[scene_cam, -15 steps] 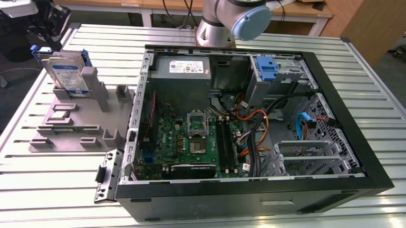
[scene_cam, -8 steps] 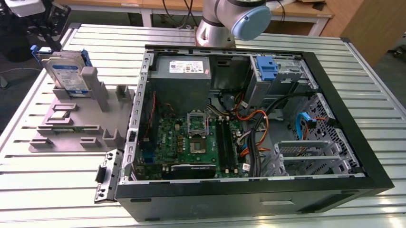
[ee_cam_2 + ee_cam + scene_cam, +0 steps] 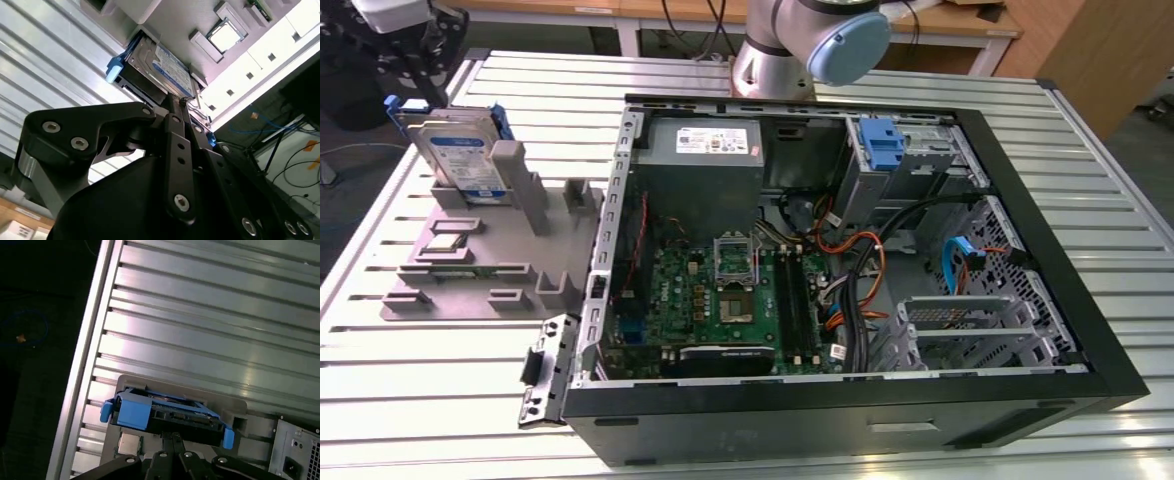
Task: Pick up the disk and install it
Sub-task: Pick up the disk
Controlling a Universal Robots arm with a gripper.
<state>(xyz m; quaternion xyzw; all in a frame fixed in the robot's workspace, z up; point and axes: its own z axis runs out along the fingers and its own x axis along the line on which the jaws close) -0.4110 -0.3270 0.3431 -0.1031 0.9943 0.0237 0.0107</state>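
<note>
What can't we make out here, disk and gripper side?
- Exterior view: the disk's lower part, sunk in the grey holder.
- Second wrist view: whether the gripper touches the disk; its own linkage covers the spot.
- First wrist view: the disk's label, since it is seen edge-on.
- Exterior view: the drive cage interior, dark behind its walls.
</note>
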